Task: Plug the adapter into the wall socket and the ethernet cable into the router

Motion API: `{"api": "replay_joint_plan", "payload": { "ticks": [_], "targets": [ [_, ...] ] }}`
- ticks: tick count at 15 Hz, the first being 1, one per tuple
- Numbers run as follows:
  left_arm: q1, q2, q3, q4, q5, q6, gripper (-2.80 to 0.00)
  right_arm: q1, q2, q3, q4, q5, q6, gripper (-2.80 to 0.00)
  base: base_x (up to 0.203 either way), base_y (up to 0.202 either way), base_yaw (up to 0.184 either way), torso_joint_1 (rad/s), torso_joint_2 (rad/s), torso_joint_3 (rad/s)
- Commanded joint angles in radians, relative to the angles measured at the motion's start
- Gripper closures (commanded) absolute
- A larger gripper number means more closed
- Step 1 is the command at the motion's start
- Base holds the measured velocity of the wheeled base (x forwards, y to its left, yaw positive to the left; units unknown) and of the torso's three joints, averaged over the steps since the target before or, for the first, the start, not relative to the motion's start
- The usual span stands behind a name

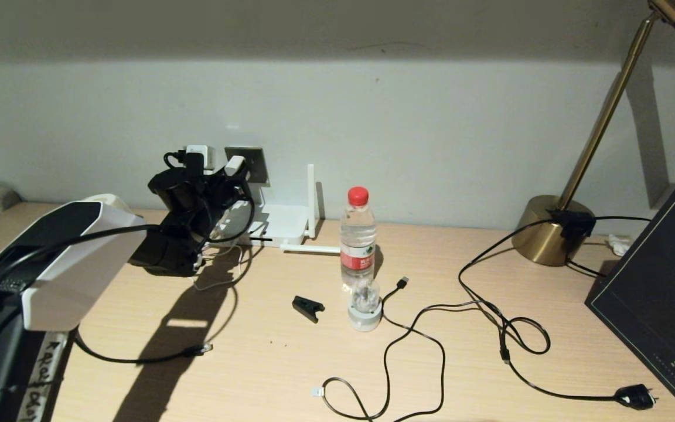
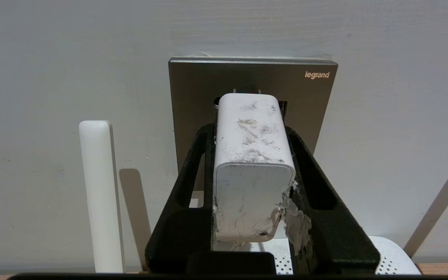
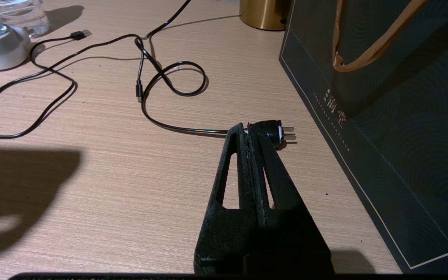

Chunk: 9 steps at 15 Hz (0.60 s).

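Pressing against the wall socket (image 2: 208, 83): adapter (image 2: 249, 155) in left gripper (image 2: 251, 132).

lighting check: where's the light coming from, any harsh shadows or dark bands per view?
Head view: wall top dark, left arm's long shadow across the table. Left wrist view: evenly lit, adapter in left gripper at the wall socket, antenna shadows on the wall. Right wrist view: shut right gripper, shadow patch on the table.
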Motion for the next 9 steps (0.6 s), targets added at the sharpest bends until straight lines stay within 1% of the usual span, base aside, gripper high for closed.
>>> {"api": "replay_joint_plan", "payload": {
  "ticks": [1, 9],
  "targets": [
    [0.000, -0.001, 0.000, -0.005, 0.000, 0.000, 0.00, 0.000, 0.000, 0.000, 0.000, 0.000, -0.001, 0.00, 0.000, 0.000, 0.000, 0.000, 0.00, 0.000],
    [0.000, 0.002, -0.003, -0.001, 0.000, 0.000, 0.00, 0.000, 0.001, 0.000, 0.000, 0.000, -0.001, 0.00, 0.000, 0.000, 0.000, 0.000, 0.00, 0.000]
  ]
}}
